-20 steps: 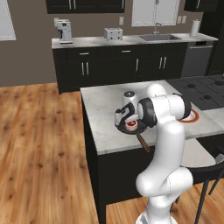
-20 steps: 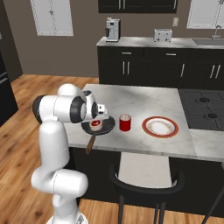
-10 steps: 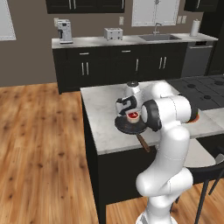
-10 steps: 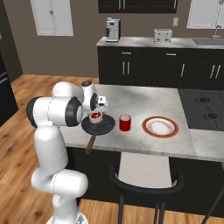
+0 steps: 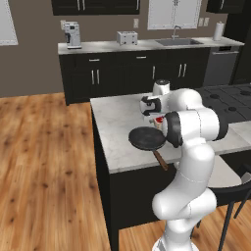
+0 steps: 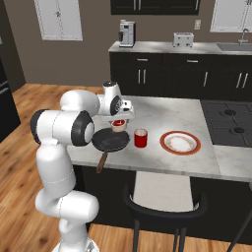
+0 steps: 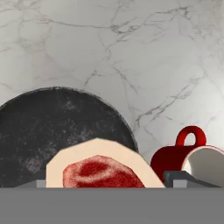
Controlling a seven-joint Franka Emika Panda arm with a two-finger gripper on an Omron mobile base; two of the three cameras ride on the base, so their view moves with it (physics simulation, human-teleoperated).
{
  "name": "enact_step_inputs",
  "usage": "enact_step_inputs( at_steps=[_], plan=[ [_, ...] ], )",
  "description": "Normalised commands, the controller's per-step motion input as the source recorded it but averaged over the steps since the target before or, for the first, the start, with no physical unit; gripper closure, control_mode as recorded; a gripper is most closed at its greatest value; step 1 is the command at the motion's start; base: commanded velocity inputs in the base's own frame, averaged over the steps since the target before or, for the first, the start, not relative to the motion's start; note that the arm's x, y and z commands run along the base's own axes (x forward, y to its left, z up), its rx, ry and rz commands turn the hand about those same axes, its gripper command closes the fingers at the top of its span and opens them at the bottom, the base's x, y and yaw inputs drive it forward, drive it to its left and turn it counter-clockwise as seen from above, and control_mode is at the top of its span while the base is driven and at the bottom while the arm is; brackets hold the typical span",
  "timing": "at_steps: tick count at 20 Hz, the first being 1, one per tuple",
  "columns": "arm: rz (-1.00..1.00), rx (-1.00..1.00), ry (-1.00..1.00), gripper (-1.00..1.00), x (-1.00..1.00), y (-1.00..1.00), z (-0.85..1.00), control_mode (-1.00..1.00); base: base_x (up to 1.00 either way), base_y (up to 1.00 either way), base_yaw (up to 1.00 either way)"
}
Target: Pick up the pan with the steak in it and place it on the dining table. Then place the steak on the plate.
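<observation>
The black pan (image 6: pixel 110 141) rests on the marble dining table (image 6: pixel 167 110), and its wooden handle (image 6: pixel 102 160) sticks out over the near edge. My gripper (image 6: pixel 118 121) hangs just above the pan's far rim, shut on the steak (image 6: pixel 118 125). In the hand view the red steak (image 7: pixel 103 168) with its tan fat rim sits between my fingertips (image 7: pixel 176 177), over the pan (image 7: pixel 52 131). The white plate (image 6: pixel 180 142) with the red-orange rim lies to the right, past a red cup (image 6: pixel 141 138). From the left, the pan (image 5: pixel 146 138) lies in front of my gripper (image 5: pixel 157 117).
The red cup (image 7: pixel 192 155) stands right beside the pan, between it and the plate. A black chair (image 6: pixel 165 209) is tucked in at the table's near side. A stovetop (image 6: pixel 229 118) borders the table on the right. The long counter with sink and toaster runs along the back wall.
My gripper has risen from the pan with the steak held in it, and it has drifted a little toward the pan's far rim. The pan stays on the table.
</observation>
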Motion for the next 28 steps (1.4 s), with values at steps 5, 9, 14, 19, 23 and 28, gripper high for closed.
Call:
enact_step_inputs(
  at_steps=[5,9,14,19,23,28],
  plan=[
    [-0.02,0.01,0.07,1.00,0.04,-0.75,0.47,-1.00,0.00,0.00,0.00],
    [-0.02,0.01,0.04,1.00,0.01,-0.79,0.53,-1.00,0.00,0.00,0.00],
    [-0.04,0.01,0.04,1.00,0.05,-0.79,0.46,-1.00,0.00,0.00,0.00],
    [0.00,0.00,0.00,1.00,0.01,-0.87,0.02,-1.00,0.00,0.00,0.00],
    [0.00,0.00,0.00,1.00,-0.05,-0.85,-0.18,-1.00,0.00,0.00,0.00],
    [0.01,-0.01,-0.01,1.00,-0.16,-0.51,-0.25,-1.00,0.00,0.00,0.00]
  ],
)
